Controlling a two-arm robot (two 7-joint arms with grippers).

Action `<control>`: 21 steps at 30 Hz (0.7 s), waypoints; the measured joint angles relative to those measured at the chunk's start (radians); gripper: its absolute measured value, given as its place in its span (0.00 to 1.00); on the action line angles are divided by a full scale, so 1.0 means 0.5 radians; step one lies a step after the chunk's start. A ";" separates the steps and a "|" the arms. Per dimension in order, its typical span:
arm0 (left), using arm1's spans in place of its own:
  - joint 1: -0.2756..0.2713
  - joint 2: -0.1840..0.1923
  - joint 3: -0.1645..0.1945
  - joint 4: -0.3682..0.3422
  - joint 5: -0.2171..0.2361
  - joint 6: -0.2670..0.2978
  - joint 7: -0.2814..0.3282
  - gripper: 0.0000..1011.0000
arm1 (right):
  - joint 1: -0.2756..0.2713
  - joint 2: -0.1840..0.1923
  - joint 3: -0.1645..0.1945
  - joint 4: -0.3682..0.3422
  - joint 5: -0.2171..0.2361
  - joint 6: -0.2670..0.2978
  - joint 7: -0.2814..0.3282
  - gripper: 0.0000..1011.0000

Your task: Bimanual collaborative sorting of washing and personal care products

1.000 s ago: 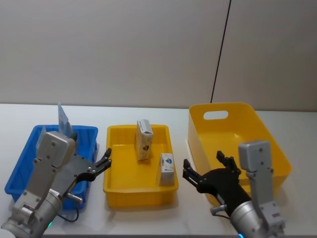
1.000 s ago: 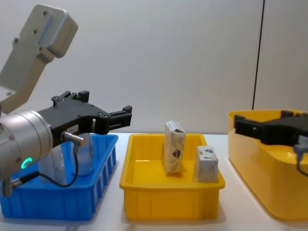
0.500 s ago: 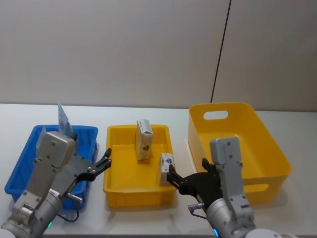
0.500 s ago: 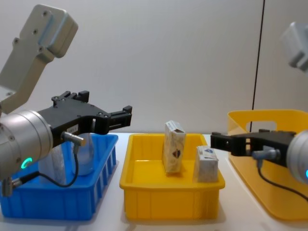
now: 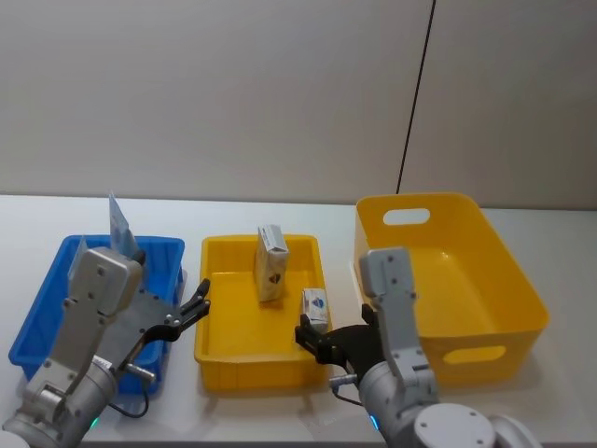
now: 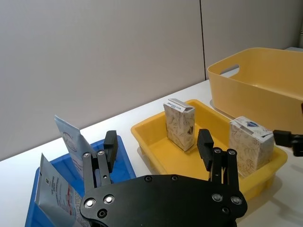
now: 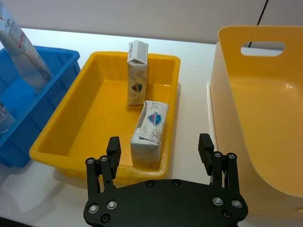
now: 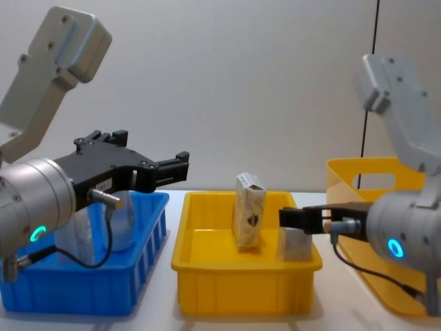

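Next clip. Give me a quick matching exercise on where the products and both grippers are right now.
1. tall carton
2. squeeze tubes
3. left gripper
4. right gripper

A. open, close to the short carton
B. standing in the blue bin
C. open, raised by the blue bin's right edge
D. upright toward the back of the yellow tray

Pairs: 1-D, 2-B, 3-C, 4-A.

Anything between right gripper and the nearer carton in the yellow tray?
Nothing visible. Open right gripper faces the small white printed carton over the rim of the shallow yellow plastic tray; left gripper hovers by the blue plastic bin.
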 joint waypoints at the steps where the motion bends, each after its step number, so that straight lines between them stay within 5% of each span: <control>1: 0.000 0.000 0.000 0.000 0.000 0.000 0.000 0.99 | 0.009 -0.007 0.000 0.012 -0.002 0.007 -0.002 0.99; 21: 0.000 0.000 0.000 0.000 0.000 0.000 0.000 0.99 | 0.235 -0.125 -0.004 0.329 -0.034 0.105 0.011 0.99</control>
